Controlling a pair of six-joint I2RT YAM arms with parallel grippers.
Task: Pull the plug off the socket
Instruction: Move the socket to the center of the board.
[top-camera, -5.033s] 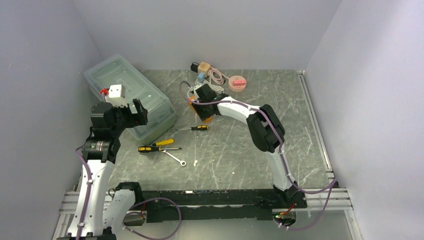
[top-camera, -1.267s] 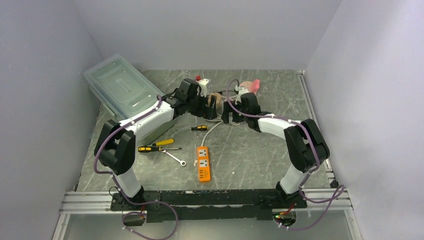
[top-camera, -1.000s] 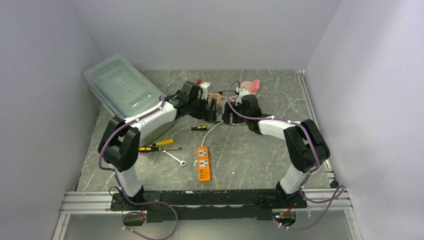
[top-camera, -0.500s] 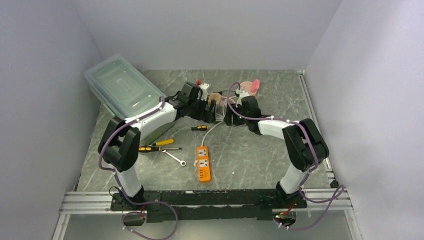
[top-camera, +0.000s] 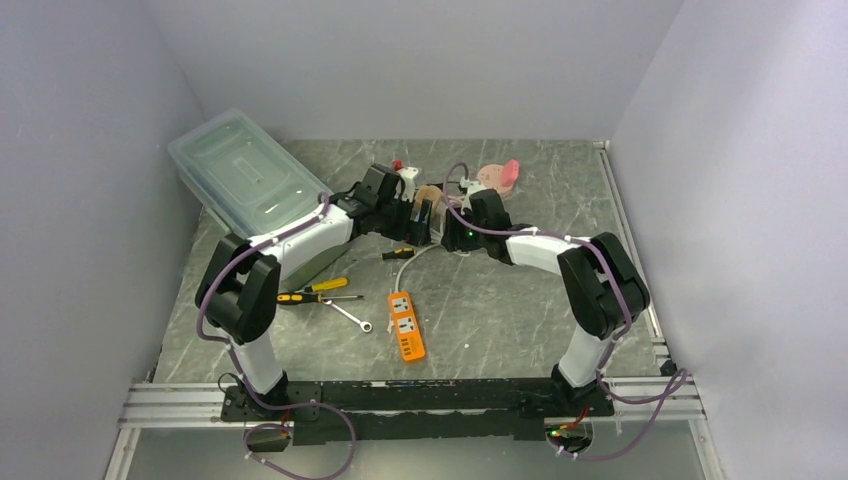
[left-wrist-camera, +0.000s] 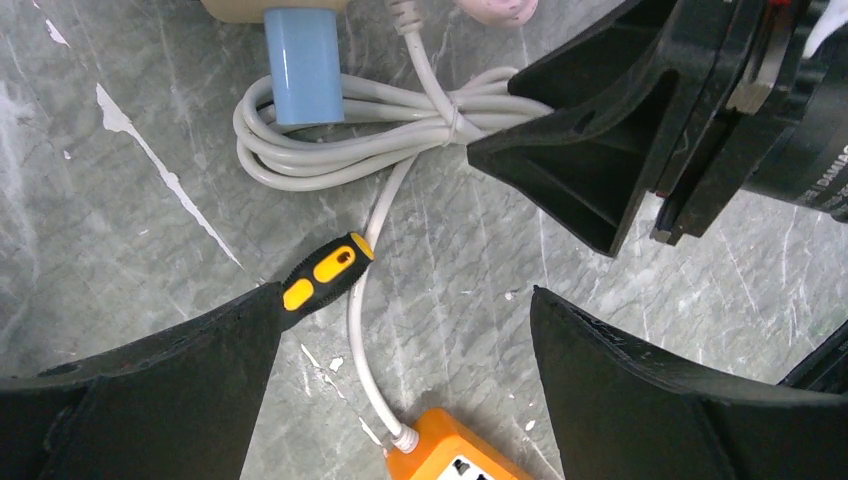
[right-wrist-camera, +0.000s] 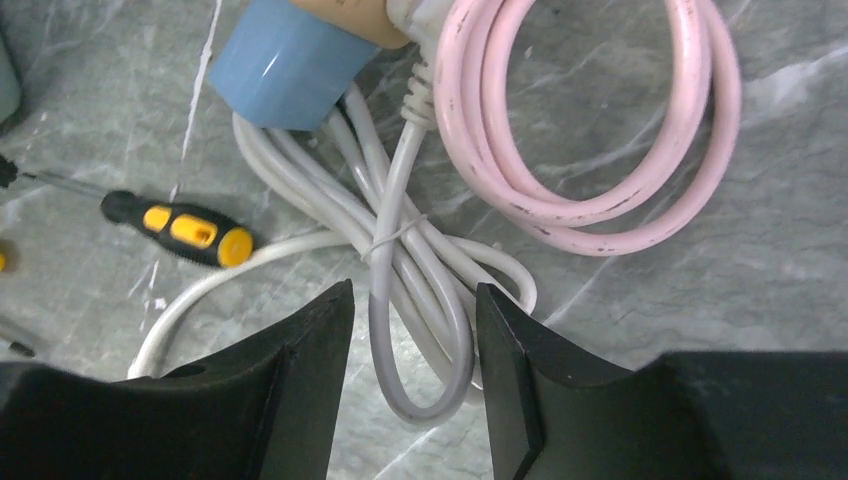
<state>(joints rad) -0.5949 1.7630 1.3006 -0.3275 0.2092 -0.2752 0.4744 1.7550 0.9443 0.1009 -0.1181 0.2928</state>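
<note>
Over the white cable (right-wrist-camera: 400, 270), left jaws wide, right jaws narrower, both empty.

Blue plug (right-wrist-camera: 285, 65), perhaps tan socket (right-wrist-camera: 350, 8)

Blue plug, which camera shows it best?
Left wrist: the blue plug shows whole and side-on, seated in the cream socket at the top edge. The right wrist view shows it larger but cropped by the frame. In the top external view it is too small and blocked to make out.
</note>
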